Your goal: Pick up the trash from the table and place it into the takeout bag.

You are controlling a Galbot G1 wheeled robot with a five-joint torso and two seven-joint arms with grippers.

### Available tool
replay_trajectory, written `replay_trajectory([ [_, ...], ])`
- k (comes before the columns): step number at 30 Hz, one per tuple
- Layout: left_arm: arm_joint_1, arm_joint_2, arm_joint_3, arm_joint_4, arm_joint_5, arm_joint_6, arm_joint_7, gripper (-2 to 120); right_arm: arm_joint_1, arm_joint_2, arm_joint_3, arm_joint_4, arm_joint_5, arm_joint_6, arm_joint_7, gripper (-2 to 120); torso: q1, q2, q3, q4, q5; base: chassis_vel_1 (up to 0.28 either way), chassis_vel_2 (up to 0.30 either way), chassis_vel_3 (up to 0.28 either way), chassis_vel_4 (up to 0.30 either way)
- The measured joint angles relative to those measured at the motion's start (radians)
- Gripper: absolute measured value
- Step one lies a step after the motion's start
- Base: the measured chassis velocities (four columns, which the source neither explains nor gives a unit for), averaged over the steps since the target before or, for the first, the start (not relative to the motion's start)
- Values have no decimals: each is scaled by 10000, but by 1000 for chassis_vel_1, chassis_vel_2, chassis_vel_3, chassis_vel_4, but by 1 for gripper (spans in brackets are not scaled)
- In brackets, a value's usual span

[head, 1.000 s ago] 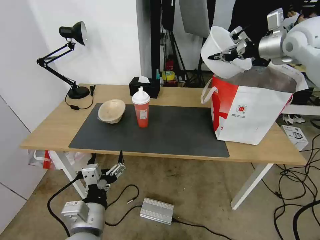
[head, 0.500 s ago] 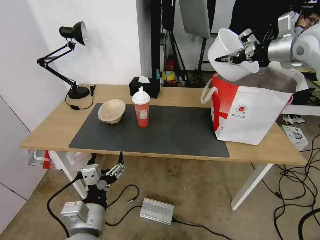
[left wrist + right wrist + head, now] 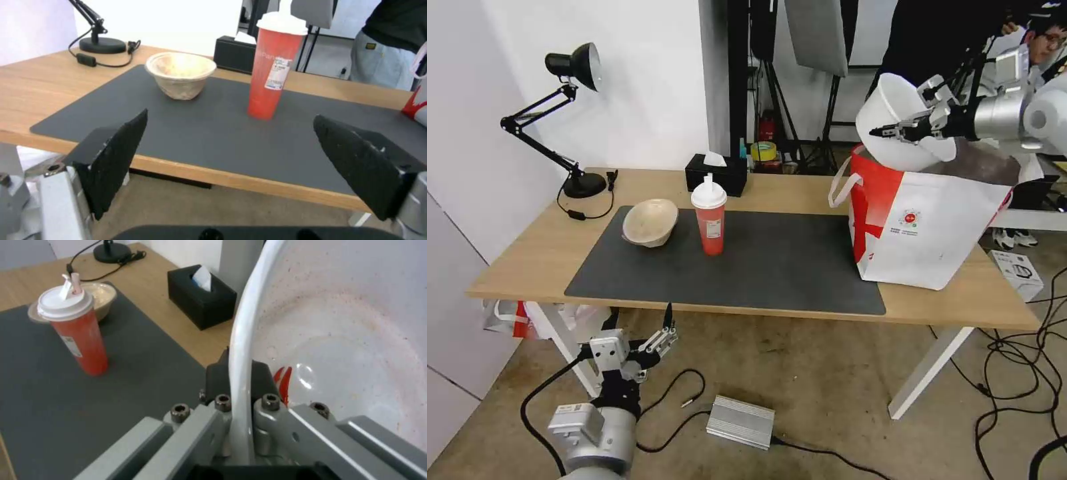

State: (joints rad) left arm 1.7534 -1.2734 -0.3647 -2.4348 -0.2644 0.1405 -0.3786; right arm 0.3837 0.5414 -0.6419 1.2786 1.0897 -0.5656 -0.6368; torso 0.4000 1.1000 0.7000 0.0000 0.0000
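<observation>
My right gripper (image 3: 894,131) is shut on the rim of the wide white plastic bowl (image 3: 894,110), which hangs tilted over the open top of the red-and-white takeout bag (image 3: 924,223). The right wrist view has the bowl's rim (image 3: 242,350) clamped between the fingers, with red specks inside. The red drink cup (image 3: 710,217) with its white dome lid and the beige paper bowl (image 3: 650,222) stand on the dark mat (image 3: 760,267) of the table (image 3: 527,257). My left gripper (image 3: 639,333) is open, low in front of the table; the cup (image 3: 271,70) and paper bowl (image 3: 180,75) lie beyond it.
A black tissue box (image 3: 716,173) sits at the table's back edge and a black desk lamp (image 3: 570,120) at the back left. Cables and a silver box (image 3: 740,421) lie on the floor. A person stands behind the bag.
My right gripper has carried the white bowl to the right and slightly down, so it now hangs over the bag's opening. The left arm has not moved.
</observation>
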Motion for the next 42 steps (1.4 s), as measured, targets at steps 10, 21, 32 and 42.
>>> replay_trajectory([
  [10,60,-13,-15,-24,26,4,-4,100,-732,-96,620,34,-202,54,-11,0,0,0,0,0,0,0,0,0,0],
  [21,83,-12,-17,-61,64,29,-12,100,-1344,-289,1097,134,-275,135,26,0,0,0,0,-1,1,0,0,0,0],
  [32,94,-99,67,-59,125,132,-27,100,-1624,-396,1276,396,-216,308,221,9,0,0,0,0,0,0,0,0,0],
  [42,129,-64,18,-132,120,157,-32,100,-1646,-296,1301,372,-179,339,330,48,0,0,0,0,0,0,0,0,0],
])
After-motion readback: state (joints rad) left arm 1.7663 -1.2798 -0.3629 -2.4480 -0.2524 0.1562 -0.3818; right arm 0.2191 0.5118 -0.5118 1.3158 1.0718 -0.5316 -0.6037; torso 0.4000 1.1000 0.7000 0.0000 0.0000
